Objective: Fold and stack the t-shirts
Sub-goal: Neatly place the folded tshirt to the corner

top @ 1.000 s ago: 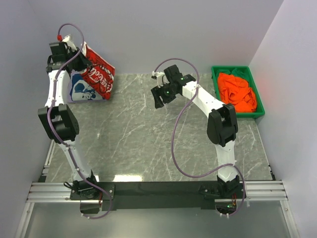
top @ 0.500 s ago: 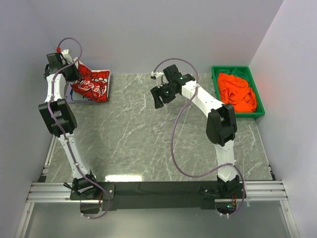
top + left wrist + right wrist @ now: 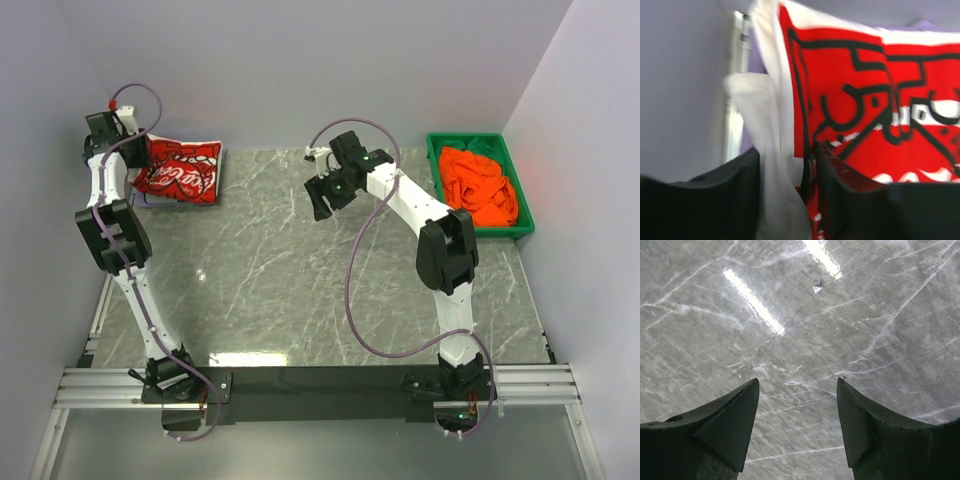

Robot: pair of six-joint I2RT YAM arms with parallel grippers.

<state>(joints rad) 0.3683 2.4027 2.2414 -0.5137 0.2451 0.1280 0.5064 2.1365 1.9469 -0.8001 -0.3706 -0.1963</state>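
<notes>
Left hand [image 3: 786, 165]: red shirt [image 3: 880, 100] edge between fingers; I can't tell if gripped.
Right hand [image 3: 797, 395]: wide, empty.
Risk: edge snags, my pull-back unfolds it.

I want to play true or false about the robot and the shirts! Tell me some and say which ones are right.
1. The orange cloth t-shirt lies inside the green plastic bin. True.
2. The right end effector is holding a shirt. False: it hangs open above the grey marbled tabletop, with nothing between its fingers.
3. The red cloth t-shirt with white print lies at the far left corner of the tabletop. True.
4. The green plastic bin stands on the left side. False: it stands at the right side, far from the red shirt.
</notes>
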